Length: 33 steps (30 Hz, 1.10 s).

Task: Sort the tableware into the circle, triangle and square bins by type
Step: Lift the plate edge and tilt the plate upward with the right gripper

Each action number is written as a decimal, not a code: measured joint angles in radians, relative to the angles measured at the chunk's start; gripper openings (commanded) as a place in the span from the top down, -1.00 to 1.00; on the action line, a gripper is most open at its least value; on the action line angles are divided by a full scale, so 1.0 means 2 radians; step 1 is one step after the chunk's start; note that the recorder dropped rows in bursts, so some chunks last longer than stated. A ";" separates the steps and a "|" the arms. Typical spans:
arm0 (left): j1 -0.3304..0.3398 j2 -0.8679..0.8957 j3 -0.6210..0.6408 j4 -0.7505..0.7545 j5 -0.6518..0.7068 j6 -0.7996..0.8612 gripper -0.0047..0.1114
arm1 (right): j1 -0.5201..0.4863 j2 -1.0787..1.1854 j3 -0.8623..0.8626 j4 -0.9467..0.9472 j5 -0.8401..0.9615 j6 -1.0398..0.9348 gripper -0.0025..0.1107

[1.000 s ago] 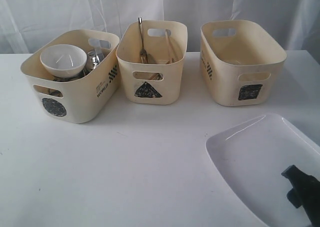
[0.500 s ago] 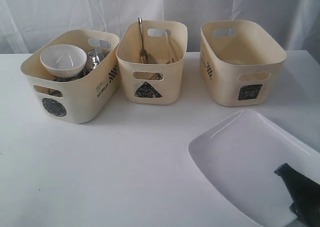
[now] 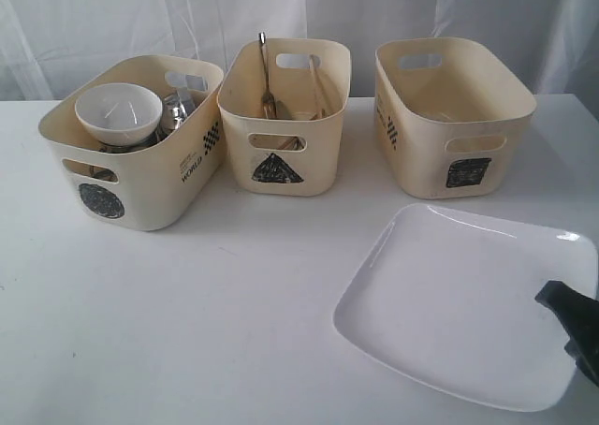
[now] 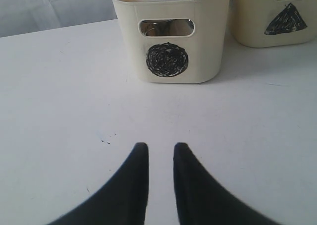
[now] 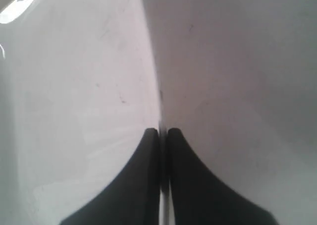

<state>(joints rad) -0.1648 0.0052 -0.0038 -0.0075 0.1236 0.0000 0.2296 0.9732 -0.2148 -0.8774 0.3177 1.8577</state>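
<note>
- My left gripper [image 4: 161, 148] hovers low over the bare tabletop [image 3: 187, 350] on the near side of the circle bin [image 3: 159, 186]. Its jaws are a narrow gap apart and hold nothing. I judge this arm is best kept parked here, out of the way.
- The circle bin, far left, holds the white bowl [image 3: 119, 112] and a steel mug [image 3: 176, 111] beside it. I see nothing there that needs doing.
- The triangle bin [image 3: 318, 158] in the middle has the fork [image 3: 263, 69] and the chopsticks [image 3: 318, 88] leaning up inside it.
- The square bin [image 3: 421, 153], far right, shows nothing inside from this angle. I take it as the plate's destination.
- The large white plate [image 3: 449, 303] lies near right, just on the near side of the square bin. I cannot tell whether its left edge is clear of the tabletop.
- My right gripper [image 5: 162, 132] reaches in from the near right, jaws clamped on the plate's thin right rim.
- The step in hand is carrying the plate to the square bin. Held by one edge, it will probably sag and twist, so I should grip firmly and lift slowly.
- The plate looks wide against the bin's mouth. I should tip it edge-first, clear the near wall, and lower it before letting go.
</note>
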 measured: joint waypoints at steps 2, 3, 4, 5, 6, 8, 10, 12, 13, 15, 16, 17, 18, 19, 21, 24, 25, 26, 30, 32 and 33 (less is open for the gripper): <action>0.000 0.000 0.000 0.000 0.000 0.000 0.48 | 0.000 -0.011 0.000 0.000 0.000 -0.006 0.96; 0.000 0.000 0.000 0.000 0.000 0.000 0.48 | 0.000 -0.014 0.000 0.000 0.001 -0.011 0.96; 0.000 0.000 0.000 0.000 0.000 0.000 0.48 | 0.000 -0.018 0.000 0.000 0.001 -0.016 0.96; 0.000 0.000 0.000 0.000 0.000 0.000 0.48 | 0.000 -0.021 0.000 0.000 0.001 -0.024 0.96; 0.000 0.000 0.000 0.000 0.000 0.000 0.48 | 0.000 -0.023 0.000 0.000 0.001 -0.035 0.96; 0.000 0.000 0.000 0.000 0.000 0.000 0.48 | 0.000 -0.027 -0.004 -0.001 0.002 -0.056 0.96; 0.000 0.000 0.000 0.000 0.000 0.000 0.48 | 0.000 -0.027 -0.011 -0.006 0.002 -0.072 0.96; 0.000 0.000 0.000 0.000 0.000 0.000 0.48 | 0.000 -0.028 -0.017 -0.009 0.002 -0.082 0.96; 0.000 0.000 0.000 0.000 0.000 0.000 0.48 | 0.000 -0.029 -0.021 -0.012 0.001 -0.085 0.96; 0.000 0.000 0.000 0.000 0.000 0.000 0.48 | 0.000 -0.029 -0.025 -0.015 0.001 -0.089 0.96; 0.000 0.000 0.000 0.000 0.000 0.000 0.48 | 0.000 -0.029 -0.028 -0.018 0.000 -0.090 0.96; 0.000 0.000 0.000 0.000 0.000 0.000 0.48 | 0.000 -0.029 -0.032 -0.020 0.000 -0.091 0.96; 0.000 0.000 0.000 0.000 0.000 0.000 0.48 | 0.000 -0.029 -0.034 -0.021 0.000 -0.092 0.96; 0.000 0.000 0.000 0.000 0.000 0.000 0.48 | 0.000 -0.029 -0.037 -0.021 0.000 -0.093 0.96; 0.000 0.000 0.000 0.000 0.000 0.000 0.48 | 0.000 -0.029 -0.042 -0.024 0.000 -0.093 0.96; 0.000 0.000 0.000 0.000 0.000 0.000 0.48 | 0.000 -0.036 -0.051 -0.033 0.000 -0.094 0.96; 0.000 0.000 0.000 0.000 0.000 0.000 0.48 | 0.000 -0.041 -0.054 -0.035 0.001 -0.096 0.96; 0.000 0.000 0.000 0.000 0.000 0.000 0.48 | 0.000 -0.045 -0.057 -0.036 0.002 -0.097 0.96; 0.000 0.000 0.000 0.000 0.000 0.000 0.48 | 0.000 -0.063 -0.061 -0.044 0.005 -0.099 0.96; 0.000 0.000 0.000 0.000 0.000 0.000 0.48 | 0.000 -0.070 -0.061 -0.044 0.005 -0.099 0.96; 0.000 0.000 0.000 0.000 0.000 0.000 0.48 | 0.000 -0.072 -0.061 -0.044 0.005 -0.100 0.96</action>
<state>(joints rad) -0.1648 0.0052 -0.0038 -0.0075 0.1236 0.0000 0.2296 0.8296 -0.3369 -0.9662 0.3272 1.6579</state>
